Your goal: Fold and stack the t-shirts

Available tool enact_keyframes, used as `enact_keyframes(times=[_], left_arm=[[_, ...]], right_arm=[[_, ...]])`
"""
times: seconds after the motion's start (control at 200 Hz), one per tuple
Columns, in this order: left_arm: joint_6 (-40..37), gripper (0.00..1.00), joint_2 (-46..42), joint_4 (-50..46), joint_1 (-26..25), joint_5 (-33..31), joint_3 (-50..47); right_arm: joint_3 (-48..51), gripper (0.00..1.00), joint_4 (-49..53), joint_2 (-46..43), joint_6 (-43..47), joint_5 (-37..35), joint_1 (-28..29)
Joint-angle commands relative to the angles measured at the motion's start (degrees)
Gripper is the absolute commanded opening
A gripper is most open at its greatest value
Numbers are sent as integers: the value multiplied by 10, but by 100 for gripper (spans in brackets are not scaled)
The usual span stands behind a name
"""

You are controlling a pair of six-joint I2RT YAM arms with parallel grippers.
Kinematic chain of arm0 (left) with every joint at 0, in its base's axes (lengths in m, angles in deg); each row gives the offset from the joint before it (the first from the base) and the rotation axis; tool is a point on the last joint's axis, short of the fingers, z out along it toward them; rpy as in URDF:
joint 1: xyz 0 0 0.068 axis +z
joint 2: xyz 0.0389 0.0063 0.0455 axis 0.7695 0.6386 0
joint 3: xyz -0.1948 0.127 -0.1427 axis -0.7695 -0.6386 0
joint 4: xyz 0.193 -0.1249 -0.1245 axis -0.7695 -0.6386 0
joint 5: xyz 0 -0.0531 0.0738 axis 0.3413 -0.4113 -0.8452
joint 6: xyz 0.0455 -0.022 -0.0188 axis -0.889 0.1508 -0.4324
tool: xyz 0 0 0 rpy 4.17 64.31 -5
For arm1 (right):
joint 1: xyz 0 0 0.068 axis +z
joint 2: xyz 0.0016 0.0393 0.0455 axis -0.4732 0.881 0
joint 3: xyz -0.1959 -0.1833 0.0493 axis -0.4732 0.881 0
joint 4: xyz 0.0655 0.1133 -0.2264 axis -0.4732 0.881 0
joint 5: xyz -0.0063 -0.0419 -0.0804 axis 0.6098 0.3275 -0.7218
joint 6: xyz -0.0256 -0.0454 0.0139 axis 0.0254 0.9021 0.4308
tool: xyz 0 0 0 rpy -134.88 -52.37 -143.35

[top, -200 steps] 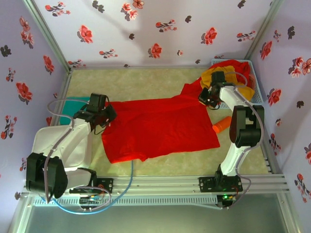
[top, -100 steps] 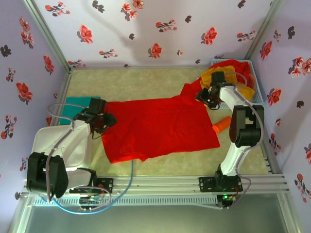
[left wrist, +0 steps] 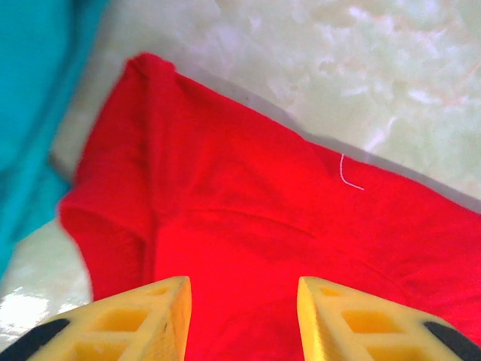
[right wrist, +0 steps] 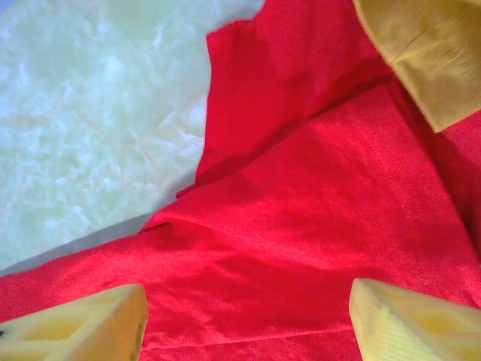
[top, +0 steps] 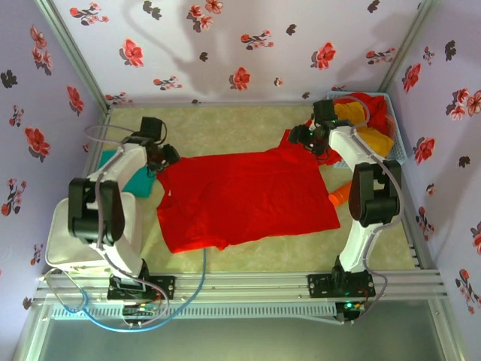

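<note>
the pale green marbled tabletop (top: 225, 124) is closed in by walls (top: 225, 45) papered with red flowers. one red t-shirt (top: 248, 195) lies spread flat across its middle, collar end to the left and hem toward the right. its far right corner runs up to the pale blue mesh basket (top: 399, 139) in the far right corner. in that basket are a bunched mustard-yellow t-shirt (top: 379, 141) and another red t-shirt (top: 372, 105).

a white box (top: 68, 241) sits at the near left beside the left arm. a teal-green t-shirt (top: 139, 180) lies at the left edge, just beside the spread shirt's far left corner and partly hidden by the left arm. a small orange object (top: 338, 195) lies just off the spread shirt's right edge, next to the right arm.

the left end effector (top: 167, 158) is over the shirt's far left corner. in the left wrist view its yellow fingers (left wrist: 143, 320) stand moderately apart with red cloth in the gap, and teal cloth (left wrist: 30, 113) is off to the left. the right end effector (top: 294, 135) is over the far right corner, beside the basket. in the right wrist view its fingers (right wrist: 83, 327) are spread wide over red folds, with mustard cloth (right wrist: 421, 53) at the upper right. whether either touches the cloth, i cannot tell.

a short white thread (left wrist: 349, 174) lies on the red cloth.
</note>
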Motion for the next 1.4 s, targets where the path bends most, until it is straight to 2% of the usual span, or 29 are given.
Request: enact_keyframes(times=[0.0, 0.115, 0.415, 0.815, 0.955, 1.09, 1.235, 1.395], left_arm=[[-9, 40, 60, -2, -15, 28, 43], [-20, 38, 118, -21, -14, 24, 75], [-77, 35, 242, -119, 10, -16, 215], [-138, 31, 359, -206, 26, -43, 409], [-146, 33, 305, -191, 25, -42, 389], [-151, 35, 197, -187, 0, -44, 328], [-151, 35, 79, -178, -53, -74, 224], [-143, 35, -9, -147, -142, -107, 98]], right_arm=[[6, 70, -15, 34, 5, 10, 1], [25, 68, -33, 51, -2, 3, 1], [34, 61, -1, 84, -34, -43, -1], [42, 61, -4, 76, -48, -50, -1], [53, 62, -23, 52, -41, -30, -1], [73, 66, -48, 13, -33, 0, 1], [89, 71, -46, -24, -22, 17, 9], [120, 72, -43, -59, -21, 26, 18]])
